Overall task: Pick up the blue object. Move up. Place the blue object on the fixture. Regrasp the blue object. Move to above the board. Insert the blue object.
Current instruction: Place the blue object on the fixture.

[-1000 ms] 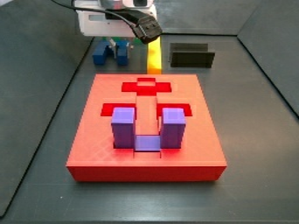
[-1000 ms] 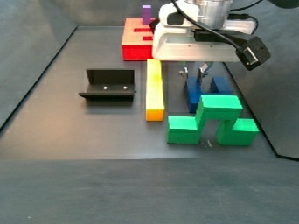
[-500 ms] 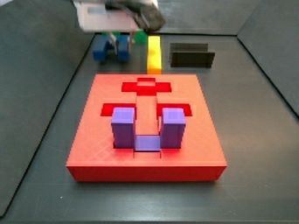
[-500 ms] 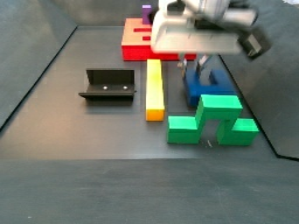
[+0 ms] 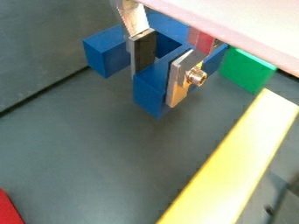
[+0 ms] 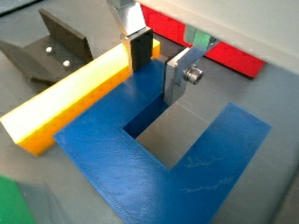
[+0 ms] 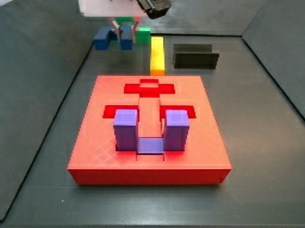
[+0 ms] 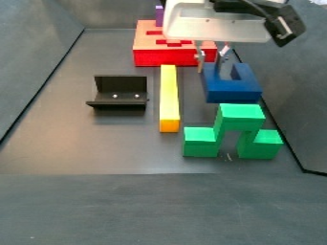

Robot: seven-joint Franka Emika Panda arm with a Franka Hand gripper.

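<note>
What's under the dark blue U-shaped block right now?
In a wrist view the pincer grips one prong of the dark blue U-shaped plastic block, lifted off the ground; only bare grey floor lies beneath. The spot directly under its base is hidden.

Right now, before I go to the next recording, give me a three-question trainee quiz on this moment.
1. True or false: the gripper is shut on one prong of the blue object.
2. Which piece lies between the fixture and the blue object? A) yellow bar B) green block C) purple block
3. What does the purple block sit in?

Key: 1 true. 2 A. 3 The board.
</note>
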